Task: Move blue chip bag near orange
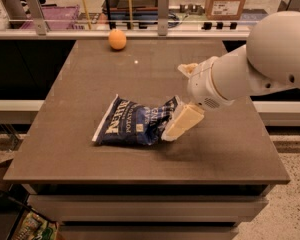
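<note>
We see the brown worktop (80, 149) holding the blue chip bag (132, 124) mid-frame, the orange (117, 39) upper left, and the end effector (176, 101), fingers apart, at the bag's right end.

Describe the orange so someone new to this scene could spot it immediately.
On the brown table, look to the far edge, left of centre: the orange sits there alone. It is small, round and plain orange, far from the crumpled blue chip bag at mid-table, where the gripper hangs at the bag's right end.
</note>
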You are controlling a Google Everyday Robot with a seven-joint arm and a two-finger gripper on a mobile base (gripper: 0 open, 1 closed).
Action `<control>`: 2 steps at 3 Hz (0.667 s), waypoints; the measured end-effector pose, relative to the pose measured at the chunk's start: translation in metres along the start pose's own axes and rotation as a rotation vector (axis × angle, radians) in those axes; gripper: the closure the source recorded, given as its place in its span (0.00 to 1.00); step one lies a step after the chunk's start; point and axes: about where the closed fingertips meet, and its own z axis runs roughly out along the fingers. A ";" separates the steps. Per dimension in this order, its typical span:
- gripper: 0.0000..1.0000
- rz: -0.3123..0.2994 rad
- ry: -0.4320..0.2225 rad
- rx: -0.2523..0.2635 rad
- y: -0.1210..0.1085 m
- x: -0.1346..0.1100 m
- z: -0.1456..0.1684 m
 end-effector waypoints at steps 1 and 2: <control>0.00 -0.004 -0.024 -0.032 0.010 -0.006 0.007; 0.00 0.003 -0.042 -0.077 0.032 -0.008 0.019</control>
